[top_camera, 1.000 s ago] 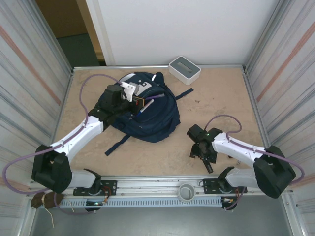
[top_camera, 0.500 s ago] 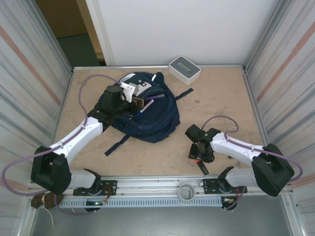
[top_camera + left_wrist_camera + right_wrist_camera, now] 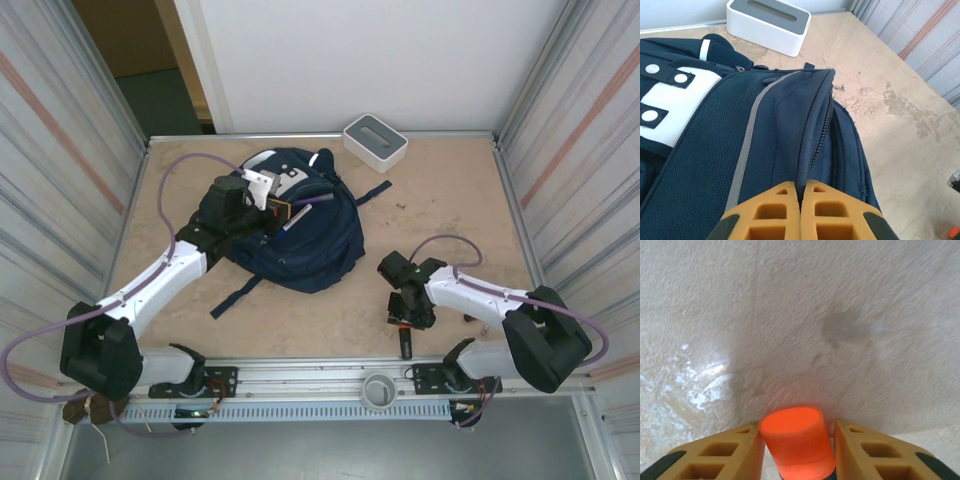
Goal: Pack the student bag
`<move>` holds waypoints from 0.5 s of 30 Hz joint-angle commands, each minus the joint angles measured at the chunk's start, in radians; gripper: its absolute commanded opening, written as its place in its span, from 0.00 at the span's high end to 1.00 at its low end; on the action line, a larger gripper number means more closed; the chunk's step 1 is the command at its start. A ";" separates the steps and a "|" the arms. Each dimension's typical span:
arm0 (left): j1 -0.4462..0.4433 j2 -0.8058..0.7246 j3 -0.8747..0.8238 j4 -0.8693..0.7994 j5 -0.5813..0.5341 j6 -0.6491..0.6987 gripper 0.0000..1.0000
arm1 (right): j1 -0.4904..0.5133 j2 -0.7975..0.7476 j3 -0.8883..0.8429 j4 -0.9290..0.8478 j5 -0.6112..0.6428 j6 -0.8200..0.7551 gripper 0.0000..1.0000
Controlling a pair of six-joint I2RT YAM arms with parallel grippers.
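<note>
The student bag (image 3: 310,245), a navy backpack with white patches, lies left of the table's middle. My left gripper (image 3: 277,209) is on its upper part, shut on a fold of navy fabric beside the zipper (image 3: 820,135); the orange fingertips (image 3: 812,192) pinch that fold. A thin grey strip runs along the bag beside this gripper. My right gripper (image 3: 407,315) points down at the table near the front right. A marker with an orange cap (image 3: 796,437) stands between its fingers (image 3: 855,440); the left finger touches the cap, the right one is a small gap away.
A white-grey rectangular box (image 3: 375,142) sits at the back wall, behind the bag, also in the left wrist view (image 3: 769,24). A dark strap (image 3: 238,295) trails from the bag toward the front. Corrugated metal walls (image 3: 70,150) close in both sides.
The right gripper has shifted a little left and down onto the marker, and its jaws have narrowed around the orange cap. The left gripper keeps its hold on the bag.
</note>
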State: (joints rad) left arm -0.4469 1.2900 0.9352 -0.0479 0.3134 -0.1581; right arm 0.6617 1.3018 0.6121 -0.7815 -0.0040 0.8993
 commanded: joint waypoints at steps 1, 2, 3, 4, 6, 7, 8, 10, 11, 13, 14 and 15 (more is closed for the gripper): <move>-0.006 -0.050 0.006 0.062 0.016 0.010 1.00 | -0.045 -0.019 0.042 0.002 0.010 -0.046 0.66; -0.006 -0.052 0.005 0.062 0.016 0.010 1.00 | -0.066 -0.022 0.046 0.018 0.000 -0.057 0.67; -0.006 -0.054 0.004 0.063 0.015 0.011 1.00 | -0.094 -0.022 0.049 0.051 -0.020 -0.067 0.69; -0.006 -0.054 0.002 0.066 0.016 0.009 1.00 | -0.119 -0.021 0.053 0.076 -0.040 -0.074 0.70; -0.006 -0.052 0.002 0.066 0.018 0.009 1.00 | -0.167 -0.011 0.072 0.139 -0.074 -0.087 0.72; -0.006 -0.051 0.002 0.066 0.017 0.008 1.00 | -0.188 0.002 0.091 0.165 -0.080 -0.096 0.73; -0.006 -0.049 0.002 0.069 0.017 0.007 1.00 | -0.203 0.021 0.113 0.185 -0.080 -0.106 0.74; -0.006 -0.047 0.002 0.070 0.020 0.007 1.00 | -0.238 0.071 0.162 0.207 -0.081 -0.136 0.75; -0.006 -0.046 0.004 0.069 0.022 0.007 1.00 | -0.254 0.101 0.186 0.214 -0.077 -0.154 0.75; -0.006 -0.046 0.004 0.067 0.022 0.009 1.00 | -0.281 0.155 0.220 0.223 -0.077 -0.184 0.71; -0.006 -0.046 0.002 0.068 0.021 0.009 1.00 | -0.289 0.182 0.235 0.223 -0.073 -0.198 0.68; -0.006 -0.044 0.002 0.067 0.020 0.011 1.00 | -0.292 0.201 0.249 0.221 -0.059 -0.209 0.66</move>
State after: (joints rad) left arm -0.4469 1.2900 0.9344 -0.0475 0.3138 -0.1581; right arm 0.3855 1.4536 0.8249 -0.5716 -0.0727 0.7631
